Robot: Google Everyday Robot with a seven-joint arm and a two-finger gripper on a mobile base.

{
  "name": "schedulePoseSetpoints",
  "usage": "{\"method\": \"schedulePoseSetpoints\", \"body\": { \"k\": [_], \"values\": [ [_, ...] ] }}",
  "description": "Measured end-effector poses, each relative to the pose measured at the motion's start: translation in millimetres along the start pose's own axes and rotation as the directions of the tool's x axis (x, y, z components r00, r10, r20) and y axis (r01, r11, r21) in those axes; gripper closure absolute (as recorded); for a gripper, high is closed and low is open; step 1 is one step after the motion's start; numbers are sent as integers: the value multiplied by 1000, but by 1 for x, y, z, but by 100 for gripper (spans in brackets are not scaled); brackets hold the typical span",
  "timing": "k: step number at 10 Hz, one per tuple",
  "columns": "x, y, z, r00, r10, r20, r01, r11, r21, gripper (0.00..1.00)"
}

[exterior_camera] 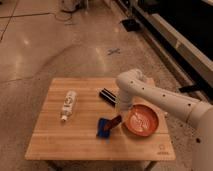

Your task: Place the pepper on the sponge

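Claw (119, 114) is low over mid table (60, 145), right at the upper end of the pepper (115, 121), gripping it. The pepper slants down over the right edge of the sponge (103, 129), not yet resting on it. I judge this as the placing step. I release softly; it mustn't roll off toward the bowl (141, 121).

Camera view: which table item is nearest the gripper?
The dark red pepper at the blue sponge's edge, just under the gripper; bottle, black bar and bowl lie farther off.
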Motion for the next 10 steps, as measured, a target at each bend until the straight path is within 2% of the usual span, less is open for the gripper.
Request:
{"method": "schedulePoseSetpoints", "body": {
  "k": [2,5,10],
  "values": [
    [-21,4,6,999,-35,22,35,999,-5,100],
    [-49,-1,4,995,-86,49,86,996,2,100],
    [-66,-30,10,990,-137,37,137,991,6,100]
  ]
}}
